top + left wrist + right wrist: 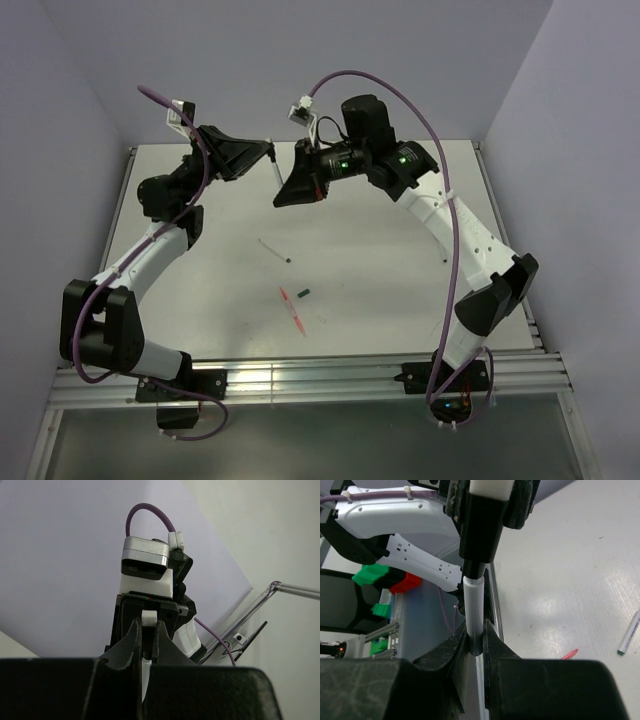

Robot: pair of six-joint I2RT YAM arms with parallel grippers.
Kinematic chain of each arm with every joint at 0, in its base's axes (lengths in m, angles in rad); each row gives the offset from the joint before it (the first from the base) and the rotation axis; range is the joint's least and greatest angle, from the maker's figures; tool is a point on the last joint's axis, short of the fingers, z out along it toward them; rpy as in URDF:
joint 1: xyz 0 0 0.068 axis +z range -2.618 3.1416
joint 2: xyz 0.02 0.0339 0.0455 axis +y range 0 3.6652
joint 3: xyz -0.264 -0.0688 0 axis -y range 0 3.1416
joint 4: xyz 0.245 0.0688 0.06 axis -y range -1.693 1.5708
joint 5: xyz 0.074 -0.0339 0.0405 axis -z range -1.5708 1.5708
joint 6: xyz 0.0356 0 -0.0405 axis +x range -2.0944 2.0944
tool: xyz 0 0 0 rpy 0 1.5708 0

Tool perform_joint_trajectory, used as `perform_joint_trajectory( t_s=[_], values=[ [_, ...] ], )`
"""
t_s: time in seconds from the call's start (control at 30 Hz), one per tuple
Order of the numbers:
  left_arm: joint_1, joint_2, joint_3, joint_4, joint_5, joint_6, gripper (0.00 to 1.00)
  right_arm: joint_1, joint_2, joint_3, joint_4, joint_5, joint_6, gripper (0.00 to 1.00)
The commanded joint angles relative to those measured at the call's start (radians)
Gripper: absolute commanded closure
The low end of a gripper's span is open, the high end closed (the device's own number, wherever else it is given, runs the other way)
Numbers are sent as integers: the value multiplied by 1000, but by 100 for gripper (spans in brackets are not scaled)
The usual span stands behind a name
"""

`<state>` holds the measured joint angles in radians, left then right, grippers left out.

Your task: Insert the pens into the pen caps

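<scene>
Right claw point(474, 639) pinches the white pen point(472, 602), left claw point(489, 491) pinches the black cap point(477, 525); if I push crooked, the pen could slip.

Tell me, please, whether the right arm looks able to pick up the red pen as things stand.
Probably not yet: the right gripper is shut on a white pen that the left gripper also holds. The red pen itself lies in the open.

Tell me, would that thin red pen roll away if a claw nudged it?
Probably: the red pen is a thin stick lying flat on the smooth table, so a sideways nudge may roll it. It lies straight, so likely stiff.
</scene>
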<state>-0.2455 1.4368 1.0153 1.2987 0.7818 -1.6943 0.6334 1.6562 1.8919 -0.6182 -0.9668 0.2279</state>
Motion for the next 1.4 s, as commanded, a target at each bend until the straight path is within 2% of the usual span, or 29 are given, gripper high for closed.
perform_joint_trajectory(
  t_s=[0.0,0.13,0.3,0.63,0.9,1.37],
  values=[
    [-24,-41,-20,565,115,79,100,-28,20,127,135,-4,43,100],
    [-34,-62,-30,565,177,143,100,-28,42,154,176,-33,76,100],
    [-35,-78,-43,565,246,199,100,-28,1,70,337,-59,131,100],
    [-43,-81,-23,559,321,162,100,-28,-61,7,333,-47,31,100],
    [-98,-98,-81,533,353,186,100,-31,-49,62,333,-12,22,100],
    [-117,-127,-205,542,382,223,100,-54,-33,139,340,7,45,100]
  ],
)
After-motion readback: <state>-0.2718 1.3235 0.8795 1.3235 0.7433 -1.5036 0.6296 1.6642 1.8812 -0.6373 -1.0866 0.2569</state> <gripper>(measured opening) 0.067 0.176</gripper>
